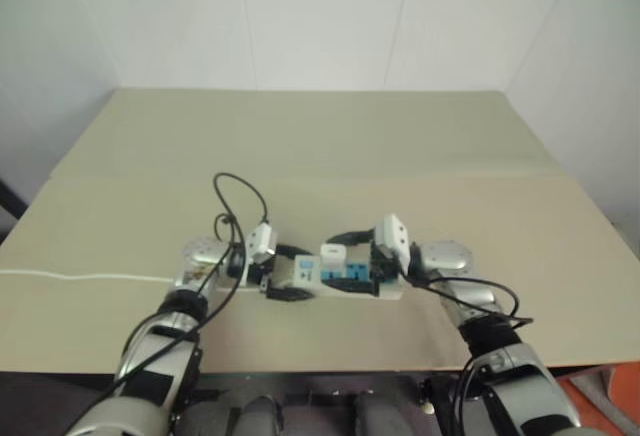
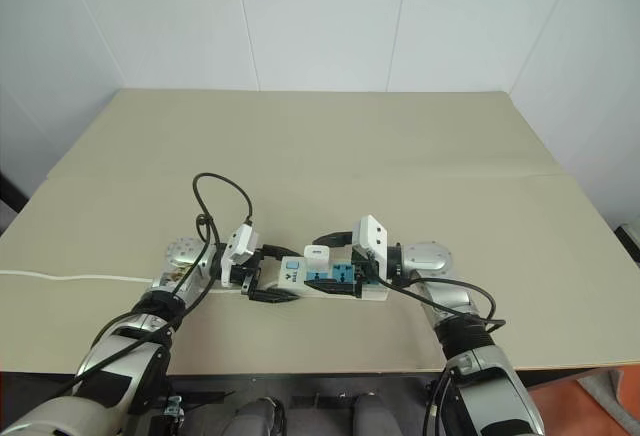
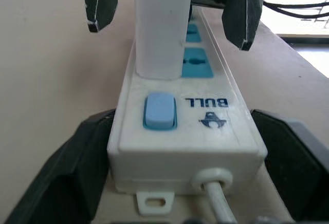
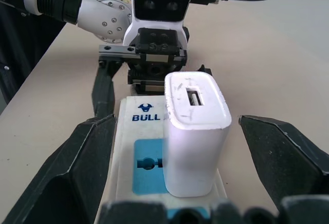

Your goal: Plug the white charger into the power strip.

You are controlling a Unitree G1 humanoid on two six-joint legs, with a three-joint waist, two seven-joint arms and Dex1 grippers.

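The power strip [image 1: 345, 283], a white bar with blue socket faces, lies flat on the tan table between my two grippers. The white charger [image 1: 332, 254] stands upright on it, seated in the socket beside the blue switch [image 3: 160, 111]. My left gripper [image 1: 289, 276] is at the switch end, open, its black fingers [image 3: 77, 172] close along both long sides of the strip. My right gripper [image 4: 185, 131] faces it from the other end, open, with its fingers [image 4: 87, 157] spread wide on either side of the charger and clear gaps between.
The strip's white cord [image 1: 80, 278] runs off to the table's left edge. A black cable loop [image 1: 240, 196] rises from my left wrist. Bare table [image 1: 320, 146] stretches behind the strip to the white wall. The front edge is close below my arms.
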